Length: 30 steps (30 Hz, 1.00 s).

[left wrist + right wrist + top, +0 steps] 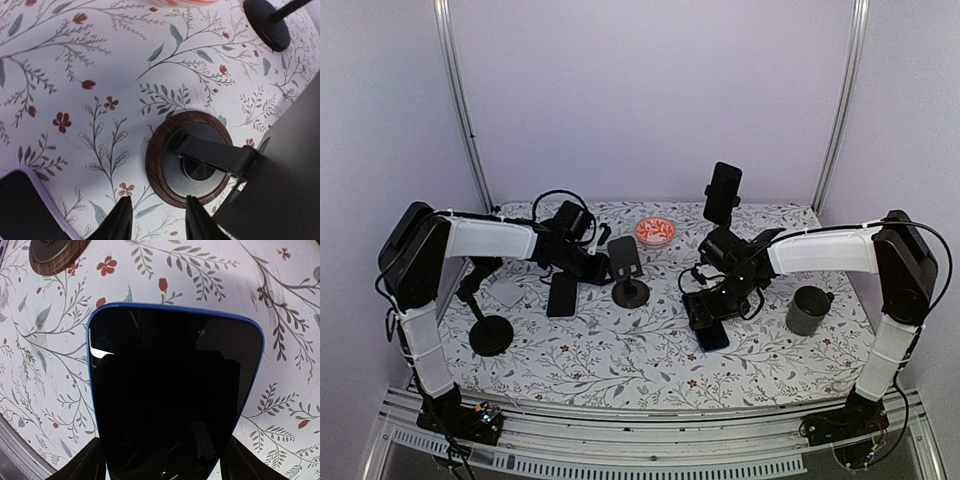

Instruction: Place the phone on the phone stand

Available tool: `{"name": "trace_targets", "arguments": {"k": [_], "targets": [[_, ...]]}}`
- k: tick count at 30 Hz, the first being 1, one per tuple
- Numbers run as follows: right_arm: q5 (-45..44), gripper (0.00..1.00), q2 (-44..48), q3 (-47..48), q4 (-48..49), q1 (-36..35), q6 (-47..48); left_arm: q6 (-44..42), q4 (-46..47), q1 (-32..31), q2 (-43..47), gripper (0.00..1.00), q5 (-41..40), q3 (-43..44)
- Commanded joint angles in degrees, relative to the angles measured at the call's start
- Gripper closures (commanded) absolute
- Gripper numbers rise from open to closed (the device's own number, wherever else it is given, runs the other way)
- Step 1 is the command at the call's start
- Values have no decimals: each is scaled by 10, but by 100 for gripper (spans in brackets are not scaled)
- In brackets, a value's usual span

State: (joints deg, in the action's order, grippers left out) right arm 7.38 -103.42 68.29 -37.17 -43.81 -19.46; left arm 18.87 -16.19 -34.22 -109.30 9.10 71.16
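Blue-edged phone [175,390] is held tilted up between the fingers of the right pincer [164,452]. Left pincer [157,202] open, phone stand [167,172] at its twelve o'clock.

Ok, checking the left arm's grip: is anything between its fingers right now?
No, the left wrist view shows only floral cloth and the edge of the phone stand between the open left fingers.

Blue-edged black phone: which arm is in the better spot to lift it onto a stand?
The right arm. The right gripper already hugs both long sides of the blue-edged black phone. The left gripper is empty, its jaws apart beside the wood-rimmed round phone stand.
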Motion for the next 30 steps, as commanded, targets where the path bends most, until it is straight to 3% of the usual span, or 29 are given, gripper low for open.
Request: {"name": "trace_targets", "arguments": {"k": [1,8,13,25,30], "targets": [[10,50,10,29,24,0,10,25,-44,3,66,53,-28,-47],[11,54,47,1,54,-2,21,75,-73,-7,211,42,-39,-107],[2,54,68,6,72,-19,27,81,-12,-26,273,40,13,-112],[-41,54,110,82,130,-62,60,107,36,-78,194,39,126,10],[-55,54,126,79,148,-71,63,105,33,-87,159,39,129,44]]}}
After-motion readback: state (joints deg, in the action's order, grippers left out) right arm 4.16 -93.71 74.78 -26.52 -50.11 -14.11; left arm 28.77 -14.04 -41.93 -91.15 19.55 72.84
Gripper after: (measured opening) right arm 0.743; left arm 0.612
